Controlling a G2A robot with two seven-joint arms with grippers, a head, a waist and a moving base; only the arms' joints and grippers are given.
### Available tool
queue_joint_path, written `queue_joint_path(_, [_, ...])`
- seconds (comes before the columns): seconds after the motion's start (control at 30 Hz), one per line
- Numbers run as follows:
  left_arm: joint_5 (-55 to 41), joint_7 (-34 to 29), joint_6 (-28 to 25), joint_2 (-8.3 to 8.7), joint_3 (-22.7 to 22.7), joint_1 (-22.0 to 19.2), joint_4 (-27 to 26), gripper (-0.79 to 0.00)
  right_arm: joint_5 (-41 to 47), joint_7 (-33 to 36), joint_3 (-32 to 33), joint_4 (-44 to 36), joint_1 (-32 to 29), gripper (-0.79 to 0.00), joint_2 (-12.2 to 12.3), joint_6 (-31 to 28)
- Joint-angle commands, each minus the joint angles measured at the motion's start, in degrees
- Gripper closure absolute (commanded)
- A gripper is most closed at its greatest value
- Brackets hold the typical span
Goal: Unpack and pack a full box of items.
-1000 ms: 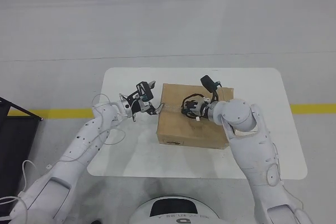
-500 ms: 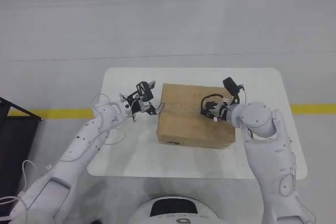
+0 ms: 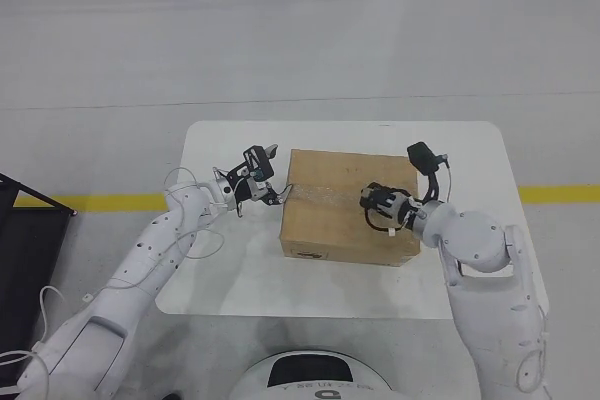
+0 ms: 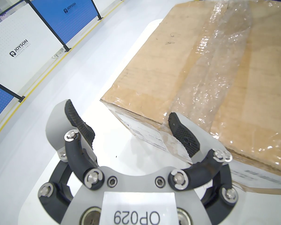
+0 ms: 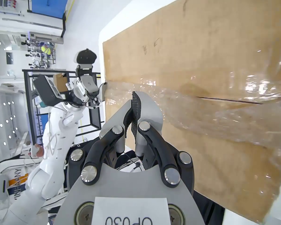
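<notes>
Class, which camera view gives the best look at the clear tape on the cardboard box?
The left wrist view: the tape runs wrinkled along nearly the whole box top. The right wrist view shows it close, partly behind the right gripper. In the top view it is a faint pale strip.

The closed brown cardboard box (image 3: 330,225) hides its contents; both wrist views crop it. Whether the right gripper's (image 5: 133,99) closed fingers (image 5: 136,107) pinch the clear crinkled tape (image 5: 201,108) is unclear.
</notes>
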Motion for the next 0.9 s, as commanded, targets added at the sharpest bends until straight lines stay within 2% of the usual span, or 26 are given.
queue_joint_path(0.0, [0.0, 0.0, 0.0, 0.0, 0.0, 0.0, 0.0, -0.785, -1.9, 1.04, -2.65, 1.99, 1.72, 0.0, 0.03, 1.18])
queue_joint_path(0.13, [0.0, 0.0, 0.0, 0.0, 0.0, 0.0, 0.0, -0.785, -2.97, 3.96, -4.7, 4.49, 4.07, 0.0, 0.21, 2.75])
queue_joint_path(0.3, [0.0, 0.0, 0.0, 0.0, 0.0, 0.0, 0.0, -0.785, -4.3, 7.35, -3.27, 4.33, 3.45, 0.0, 0.94, 3.74])
queue_joint_path(0.87, [0.0, 0.0, 0.0, 0.0, 0.0, 0.0, 0.0, -0.785, -8.06, 4.52, 4.04, 2.77, -0.67, 0.0, 2.53, 12.34])
